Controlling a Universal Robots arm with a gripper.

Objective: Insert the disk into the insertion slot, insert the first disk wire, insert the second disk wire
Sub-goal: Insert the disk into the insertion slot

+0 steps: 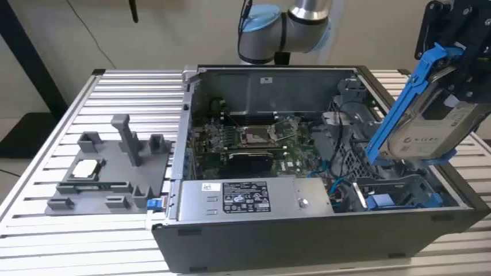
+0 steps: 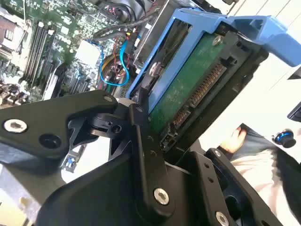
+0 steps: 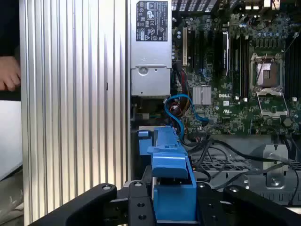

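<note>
Closest, the pincer (image 3: 175,200) was clamped on the blue-framed disk (image 1: 428,129), which hung tilted, long axis steeply upright, above the insertion slot (image 1: 395,192) in the case (image 1: 307,230), not yet touching it.

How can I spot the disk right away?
Find the open black computer case on the ribbed metal table. Above its end at the exterior view's right, the disk is held tilted in the air. It is a flat silver slab in a bright blue frame; the grey box in the case has none.
</note>
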